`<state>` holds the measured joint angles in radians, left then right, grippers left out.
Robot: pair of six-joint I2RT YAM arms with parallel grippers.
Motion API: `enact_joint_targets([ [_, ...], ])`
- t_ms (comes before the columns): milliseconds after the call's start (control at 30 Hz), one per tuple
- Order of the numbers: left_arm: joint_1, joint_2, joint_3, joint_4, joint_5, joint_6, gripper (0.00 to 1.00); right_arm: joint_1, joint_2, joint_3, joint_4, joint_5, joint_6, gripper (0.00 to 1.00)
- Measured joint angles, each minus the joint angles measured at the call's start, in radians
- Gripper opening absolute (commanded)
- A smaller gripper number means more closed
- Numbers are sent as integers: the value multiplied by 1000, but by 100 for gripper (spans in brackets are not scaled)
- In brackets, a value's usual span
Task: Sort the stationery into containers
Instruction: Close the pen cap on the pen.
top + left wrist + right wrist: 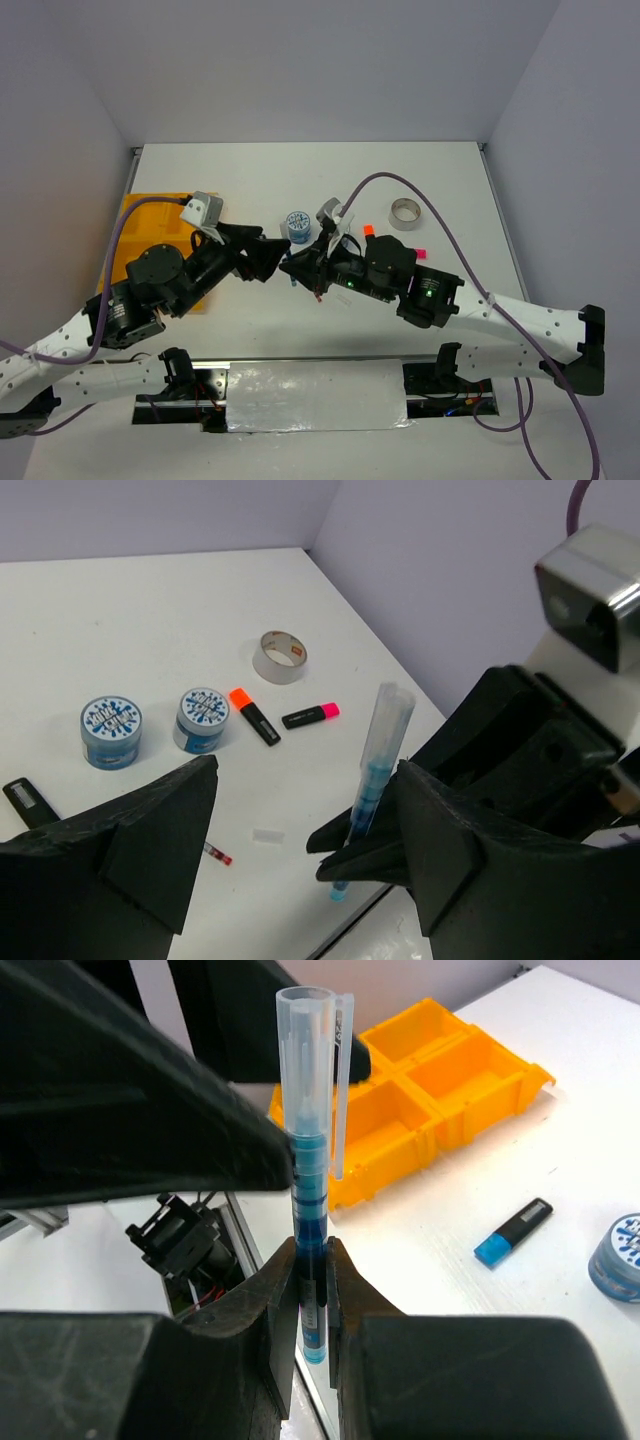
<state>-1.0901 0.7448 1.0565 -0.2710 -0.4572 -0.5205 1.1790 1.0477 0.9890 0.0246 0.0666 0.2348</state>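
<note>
Clearly, the right tool (310,1265) is clamped low on the blue pen (312,1150) while the left tool (305,800) gapes apart, so a mistimed release could drop it

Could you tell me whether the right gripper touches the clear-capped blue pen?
Touching: the right wrist view shows the right gripper clamping the barrel of the clear-capped blue pen.

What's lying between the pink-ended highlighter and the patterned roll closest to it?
The orange-ended highlighter lies there, between the pink-ended highlighter and that roll. The left wrist view shows it.
</note>
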Motion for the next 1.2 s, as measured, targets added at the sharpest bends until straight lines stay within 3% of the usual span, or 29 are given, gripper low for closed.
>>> enact_joint_targets([
  [200,0,10,26,29,-10,24,80,6,26,0,-5,6,8,0],
  [433,0,48,62,48,-11,44,66,17,35,0,-18,10,11,0],
  [600,0,59,62,47,-12,49,64,23,35,0,-19,10,11,0],
  [700,0,59,62,47,-13,48,55,23,35,0,-19,10,11,0],
  [867,0,59,58,47,-12,47,53,23,35,2,-27,27,11,0],
  [967,0,58,43,47,-11,44,45,23,35,6,-32,37,15,0],
  [1133,0,57,27,47,-9,45,49,23,36,8,-42,51,23,0],
  [1200,0,56,22,48,-6,41,27,23,36,13,-45,53,27,0],
])
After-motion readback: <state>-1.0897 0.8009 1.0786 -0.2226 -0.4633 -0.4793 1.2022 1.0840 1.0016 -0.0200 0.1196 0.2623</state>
